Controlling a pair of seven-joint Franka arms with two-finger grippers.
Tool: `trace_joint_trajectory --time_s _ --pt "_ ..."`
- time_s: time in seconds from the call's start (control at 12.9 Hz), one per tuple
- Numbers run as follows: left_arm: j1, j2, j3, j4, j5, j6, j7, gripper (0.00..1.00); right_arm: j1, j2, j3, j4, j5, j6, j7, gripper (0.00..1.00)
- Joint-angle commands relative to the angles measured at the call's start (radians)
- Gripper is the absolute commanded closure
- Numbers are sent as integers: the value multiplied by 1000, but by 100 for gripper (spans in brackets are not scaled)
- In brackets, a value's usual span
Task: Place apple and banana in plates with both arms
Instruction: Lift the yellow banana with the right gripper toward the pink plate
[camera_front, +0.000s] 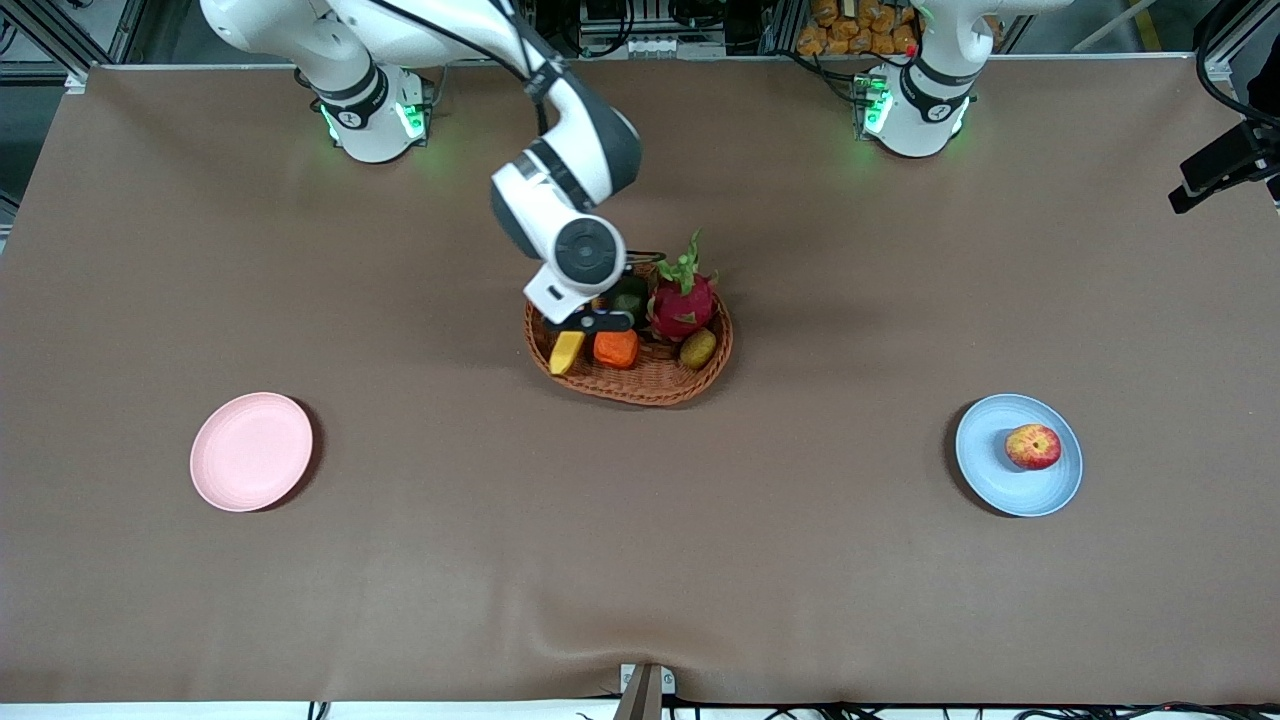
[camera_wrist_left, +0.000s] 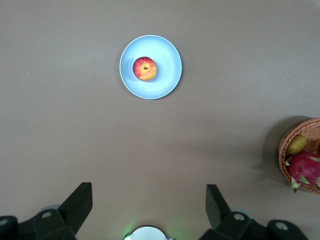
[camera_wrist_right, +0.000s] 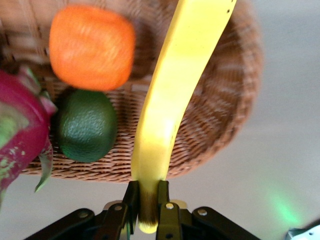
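The apple (camera_front: 1033, 446) sits in the blue plate (camera_front: 990, 480). The pink plate (camera_front: 250, 452) holds nothing. Over the basket (camera_front: 655, 382), the right pincer (camera_wrist_right: 147, 210) pinches the banana (camera_wrist_right: 175, 95). The left pincer (camera_wrist_left: 148, 207) hangs wide open.

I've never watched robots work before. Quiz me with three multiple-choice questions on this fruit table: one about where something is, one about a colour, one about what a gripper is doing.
1. Where is the apple?
A. In the wicker basket
B. On the blue plate
C. On the pink plate

2. What colour is the plate that holds nothing?
A. Pale pink
B. Green
C. White

3. What is the right gripper doing?
A. Hanging open over the pink plate
B. Shut on the dragon fruit
C. Shut on the banana

Answers:
1. B: the apple lies on the blue plate, toward the left arm's end of the table.
2. A: the pink plate carries no fruit.
3. C: over the basket, its fingers pinch one end of the banana. The left gripper waits open, high above the table.
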Motion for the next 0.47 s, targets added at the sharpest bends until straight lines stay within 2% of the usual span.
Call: trace_joint_trajectory --time_s 0.0,0.23,0.39 --pt "-6 -5 6 3 -3 -13 19 0 -43 -64 13 -14 -3 -24 3 100" --pt "-6 -5 4 -2 -4 -13 25 0 -71 -112 3 -23 -42 -30 -3 100" --pt "-6 -5 4 -2 -4 -13 27 0 -130 -127 -2 -23 -145 -51 -41 100"
